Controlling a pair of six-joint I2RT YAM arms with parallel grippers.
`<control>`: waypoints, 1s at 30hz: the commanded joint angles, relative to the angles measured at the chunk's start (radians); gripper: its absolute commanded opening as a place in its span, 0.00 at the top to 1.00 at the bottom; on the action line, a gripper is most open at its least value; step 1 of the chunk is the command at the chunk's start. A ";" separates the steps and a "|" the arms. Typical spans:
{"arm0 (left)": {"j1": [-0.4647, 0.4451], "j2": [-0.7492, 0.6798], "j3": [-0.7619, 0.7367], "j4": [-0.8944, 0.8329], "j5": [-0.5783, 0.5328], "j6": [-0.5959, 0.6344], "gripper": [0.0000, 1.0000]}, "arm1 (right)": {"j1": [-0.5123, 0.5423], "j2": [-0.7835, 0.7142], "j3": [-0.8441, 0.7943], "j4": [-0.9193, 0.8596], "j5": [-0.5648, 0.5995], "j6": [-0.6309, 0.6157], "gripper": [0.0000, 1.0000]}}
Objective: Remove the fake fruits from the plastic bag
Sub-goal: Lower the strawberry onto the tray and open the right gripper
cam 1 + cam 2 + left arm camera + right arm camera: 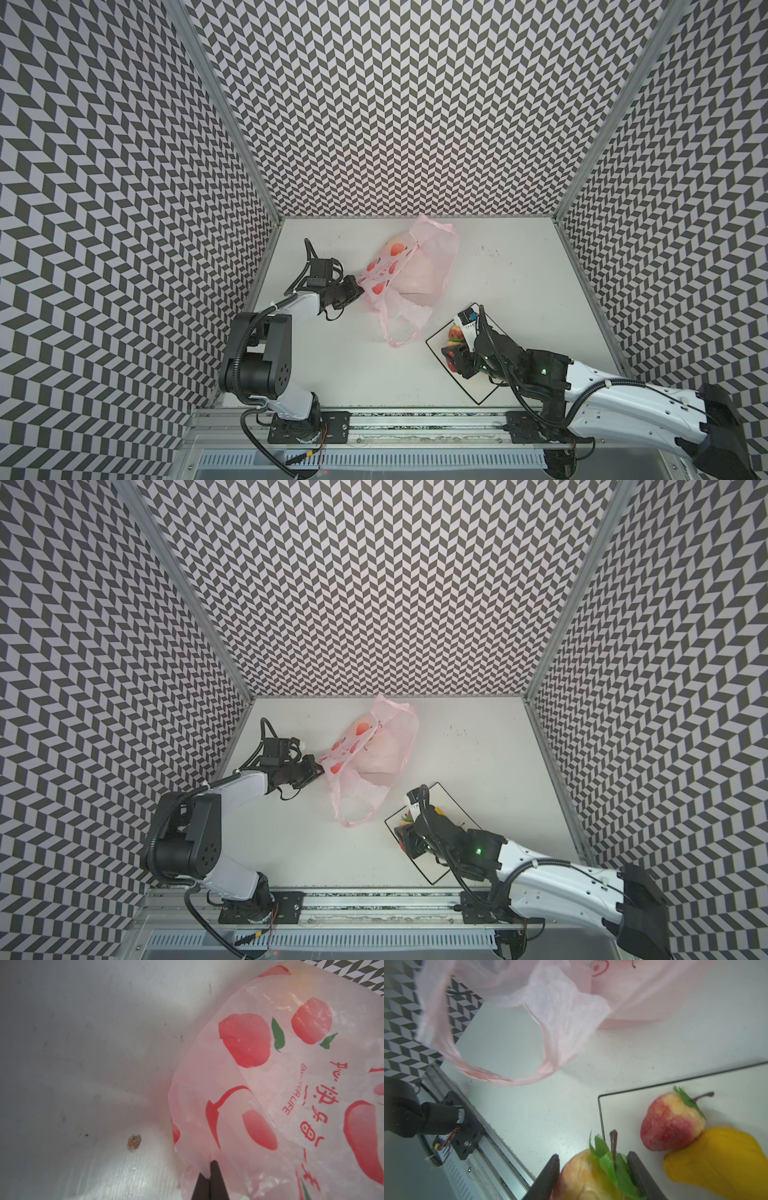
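**Flimsy bag, light fruit**

Your left tool (360,291) pinches the thin, crinkly bag (419,274) on the tabletop (332,374); grip its film edge. Your right tool (593,1155) clamps a strawberry (579,1174), likely light and slippery, at the board's (633,1109) corner; hold its broad middle.

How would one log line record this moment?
left gripper: shut on bag | right gripper: shut on strawberry at board edge | on board: other strawberry, yellow fruit
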 commanded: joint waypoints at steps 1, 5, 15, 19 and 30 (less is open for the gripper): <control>0.010 0.002 0.025 -0.014 0.012 0.032 1.00 | 0.010 -0.042 -0.049 -0.079 0.124 0.202 0.60; 0.016 0.000 0.027 -0.024 0.020 0.046 1.00 | 0.011 -0.055 -0.073 -0.144 0.186 0.301 0.60; 0.022 0.004 0.017 -0.009 0.036 0.042 1.00 | 0.010 0.040 -0.067 -0.222 0.252 0.395 0.54; 0.023 0.009 0.012 -0.006 0.046 0.043 1.00 | 0.011 0.090 -0.063 -0.209 0.267 0.406 0.46; 0.024 0.011 0.027 -0.019 0.046 0.043 1.00 | 0.011 0.098 -0.041 -0.248 0.289 0.426 0.29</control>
